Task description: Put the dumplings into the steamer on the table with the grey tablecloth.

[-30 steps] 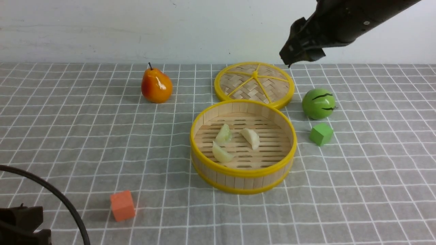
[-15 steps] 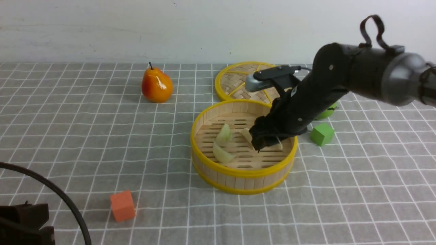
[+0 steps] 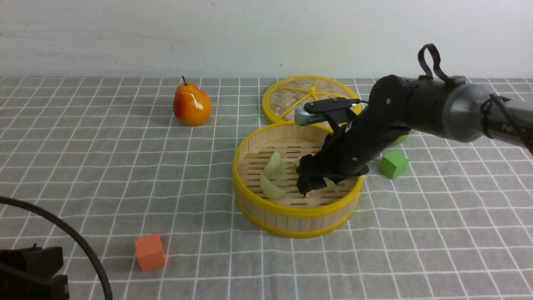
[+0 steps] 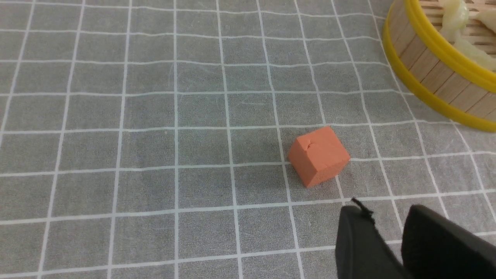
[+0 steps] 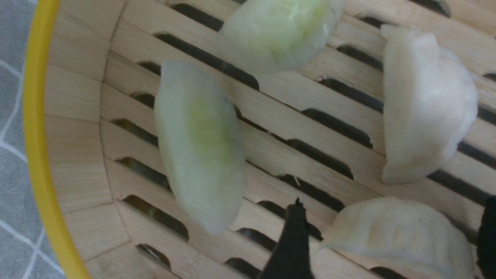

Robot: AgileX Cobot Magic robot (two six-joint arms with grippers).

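The steamer (image 3: 291, 210) stands in the middle of the grey tablecloth (image 3: 104, 166). Two green dumplings (image 3: 273, 163) (image 3: 270, 189) lie on its slats. My right gripper (image 3: 308, 183) is down inside the steamer and hides most of the white ones. In the right wrist view the gripper (image 5: 391, 217) is open, with a white dumpling (image 5: 391, 236) lying on the slats between its fingers. The other white dumpling (image 5: 426, 104) and the two green ones (image 5: 199, 143) (image 5: 279, 31) lie beside it. My left gripper (image 3: 29, 266) (image 4: 387, 211) is partly open and empty, low at the near left.
The woven lid (image 3: 310, 100) lies behind the steamer. A pear (image 3: 191, 104) stands at the back. A green ball (image 3: 397, 139) and a green cube (image 3: 392, 163) sit right of the steamer. An orange cube (image 3: 150, 251) (image 4: 318, 155) lies near my left gripper.
My right arm came down from high at the back into the steamer. A fourth dumpling, a white one, now lies on the slats. The left arm stayed put.
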